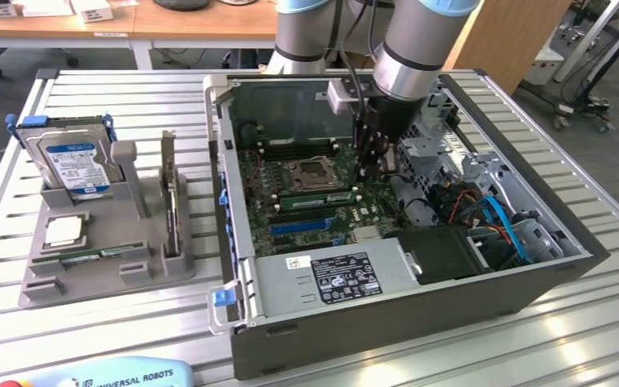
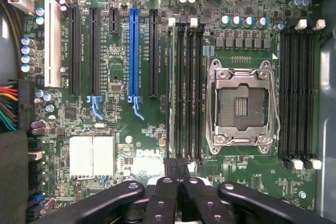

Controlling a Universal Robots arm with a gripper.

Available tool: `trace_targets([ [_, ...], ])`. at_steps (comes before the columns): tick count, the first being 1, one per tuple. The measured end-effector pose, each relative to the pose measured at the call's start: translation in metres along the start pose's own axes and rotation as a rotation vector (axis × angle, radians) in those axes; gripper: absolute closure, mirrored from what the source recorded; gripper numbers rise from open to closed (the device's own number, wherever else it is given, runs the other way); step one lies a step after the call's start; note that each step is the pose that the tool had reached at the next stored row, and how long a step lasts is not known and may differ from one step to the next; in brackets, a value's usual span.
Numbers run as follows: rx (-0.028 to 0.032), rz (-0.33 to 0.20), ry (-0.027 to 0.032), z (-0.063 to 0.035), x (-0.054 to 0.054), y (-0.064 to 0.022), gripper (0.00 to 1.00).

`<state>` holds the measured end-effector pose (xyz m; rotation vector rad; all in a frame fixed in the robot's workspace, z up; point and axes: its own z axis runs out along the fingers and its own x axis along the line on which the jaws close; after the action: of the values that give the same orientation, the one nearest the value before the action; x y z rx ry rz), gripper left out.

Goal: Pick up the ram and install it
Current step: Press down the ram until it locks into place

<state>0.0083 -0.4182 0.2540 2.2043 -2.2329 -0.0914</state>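
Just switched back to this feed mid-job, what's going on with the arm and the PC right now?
The arm has its gripper down inside the open computer case, over the motherboard beside the empty CPU socket. The fingers are shut, right at the end of the memory slots. A green ram stick stands in the slot nearest the blue expansion slot; whether it is fully latched can't be told. On the table, the gray holder keeps the hard drive.

Slatted metal table [image 1: 611,322]; wooden desks [image 1: 180,24] behind; grey floor [image 1: 600,89]; wooden panel [image 1: 514,32] at the exterior view's right.
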Motion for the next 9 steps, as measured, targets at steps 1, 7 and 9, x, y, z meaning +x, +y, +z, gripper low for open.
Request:
trace_targets([
  [1,0.0,0.0,0.0,0.0009,0.0,-0.0001,0.9],
  [7,0.0001,0.0,0.0,0.0067,0.0002,-0.0005,0.9],
  [9,0.0001,0.0,0.0,0.0103,0.0003,-0.0006,0.9],
])
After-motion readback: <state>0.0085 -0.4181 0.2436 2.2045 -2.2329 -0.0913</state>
